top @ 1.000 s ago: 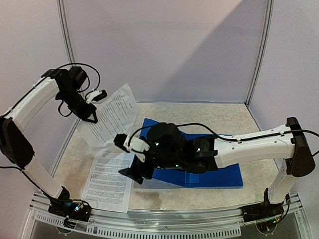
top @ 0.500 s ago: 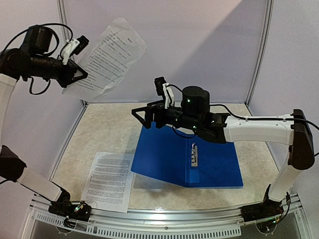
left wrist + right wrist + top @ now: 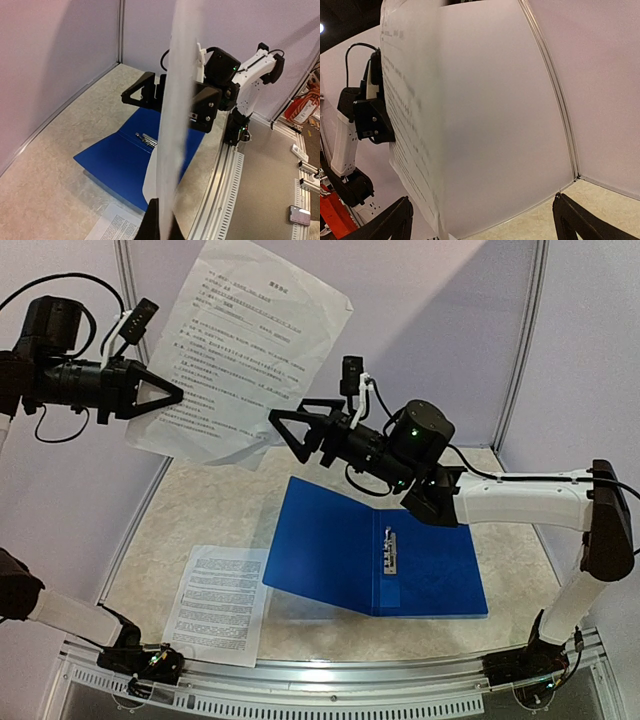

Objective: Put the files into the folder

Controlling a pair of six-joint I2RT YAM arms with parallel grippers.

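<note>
My left gripper [image 3: 178, 394] is shut on the left edge of one white printed sheet [image 3: 245, 345] and holds it high in the air; it shows edge-on in the left wrist view [image 3: 177, 115]. My right gripper [image 3: 286, 438] is open and empty. It is raised over the table and points at the sheet's lower right part without touching it. The sheet [image 3: 410, 125] fills the left of the right wrist view. The dark-blue folder [image 3: 325, 550] lies open on the table with its metal clip [image 3: 388, 552] showing. The second sheet [image 3: 218, 602] lies flat to the left of the folder.
Pale lavender walls close in the table at the back and sides. A metal rail [image 3: 330, 690] runs along the near edge with both arm bases. The folder's left cover [image 3: 115, 155] sits slightly lifted off the table.
My left gripper has lifted the sheet from low by the table to high up. My right gripper has left the folder's cover and risen toward the sheet. The folder now lies open.
</note>
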